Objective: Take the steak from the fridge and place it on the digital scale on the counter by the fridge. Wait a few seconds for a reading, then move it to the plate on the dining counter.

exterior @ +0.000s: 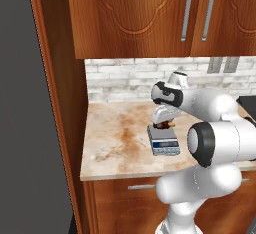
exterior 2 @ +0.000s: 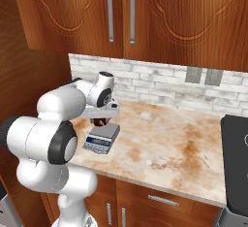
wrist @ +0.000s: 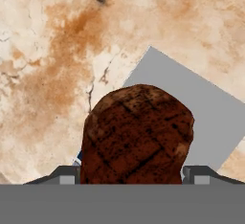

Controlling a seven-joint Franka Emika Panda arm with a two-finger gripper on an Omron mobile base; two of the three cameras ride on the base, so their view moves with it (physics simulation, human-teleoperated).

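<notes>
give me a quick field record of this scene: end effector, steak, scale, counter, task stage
end effector: end effector above the digital scale, shut on the steak
steak: steak held between the fingertips, over the scale; whether it touches the platform cannot be told
scale: digital scale flat on the counter, display strip toward the front edge
counter: counter of marbled beige stone, under brown wall cabinets, with a brick backsplash
task stage: steak at the scale, not yet released; plate step not yet done
</notes>
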